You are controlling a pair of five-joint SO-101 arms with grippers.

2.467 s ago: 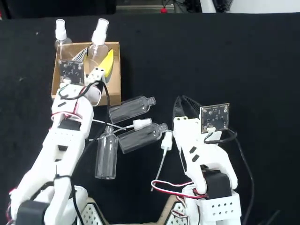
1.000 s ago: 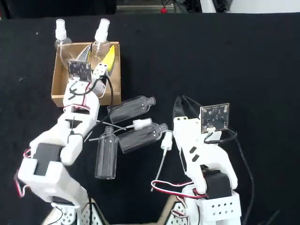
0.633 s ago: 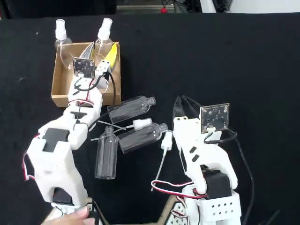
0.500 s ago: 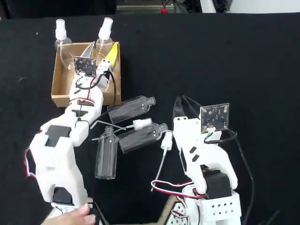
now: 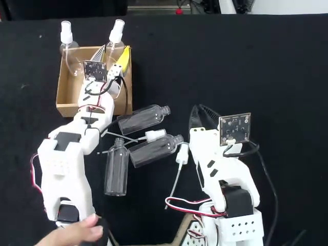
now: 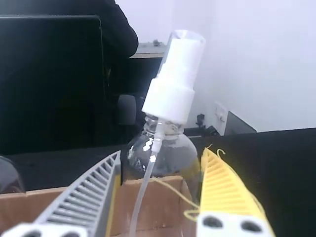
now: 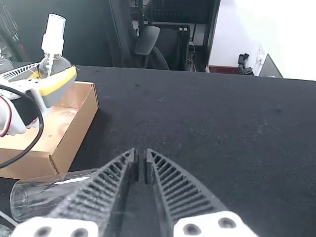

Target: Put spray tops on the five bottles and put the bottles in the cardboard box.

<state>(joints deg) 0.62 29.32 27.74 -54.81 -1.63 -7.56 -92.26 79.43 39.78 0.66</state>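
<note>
A clear bottle with a white spray top [image 6: 159,148] stands upright at the far wall of the cardboard box [image 5: 66,95]. My left gripper [image 5: 113,50] is shut on it, the grey finger [image 6: 84,192] and the yellow finger [image 6: 227,192] against its sides. A second topped bottle [image 5: 66,41] stands at the box's far left corner. Three open bottles lie on the table: one [image 5: 143,119] by the box, one [image 5: 154,149] below it, one [image 5: 116,166] nearer the left arm. Two loose spray tops [image 5: 154,135] [image 5: 182,154] lie among them. My right gripper [image 7: 139,168] is shut and holds nothing, right of the lying bottles.
The table is covered in black cloth, with wide free room right of and beyond the right gripper [image 5: 201,115]. The left arm's red and black cables hang over the box's near wall. Chairs and a desk stand beyond the table.
The left arm has lowered the gripper with the topped bottle a little toward the box's far right corner. The right arm and the lying bottles have stayed put.
</note>
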